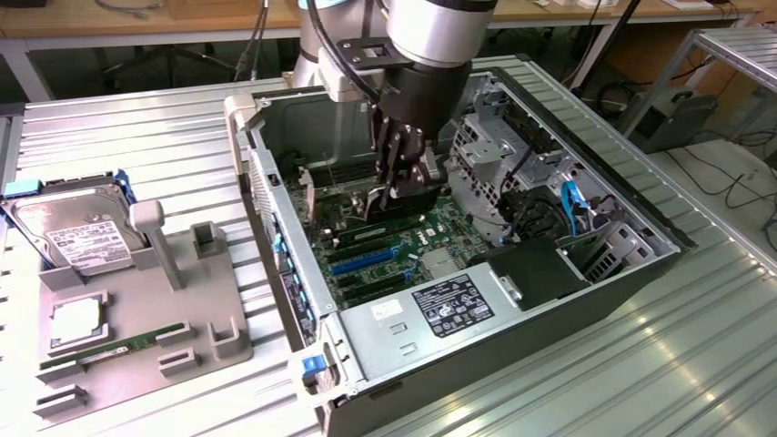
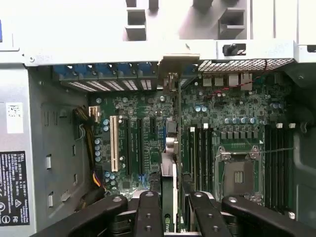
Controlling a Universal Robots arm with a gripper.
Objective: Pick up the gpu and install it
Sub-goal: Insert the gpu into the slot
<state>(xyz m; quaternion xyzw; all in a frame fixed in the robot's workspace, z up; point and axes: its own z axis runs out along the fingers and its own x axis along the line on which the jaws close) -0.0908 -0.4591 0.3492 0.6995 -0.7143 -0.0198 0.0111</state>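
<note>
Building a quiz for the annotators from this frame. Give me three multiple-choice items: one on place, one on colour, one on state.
1. Where is the gpu?
A. On the grey tray outside the case
B. Between the gripper's fingers, edge-on above the motherboard
C. On top of the power supply

2. What colour is the RAM stick on the tray?
A. Green
B. Red
C. White

3. How does the hard drive stand?
A. Mounted in the case's drive cage
B. Held by the gripper
C. Resting at the tray's far end, outside the case

Answers:
1 B: in the wrist view the card stands between the fingers of the gripper, over the motherboard.
2 A: the narrow stick in the tray's slot is green.
3 C: the silver drive sits at the exterior view's left, away from the case.
</note>
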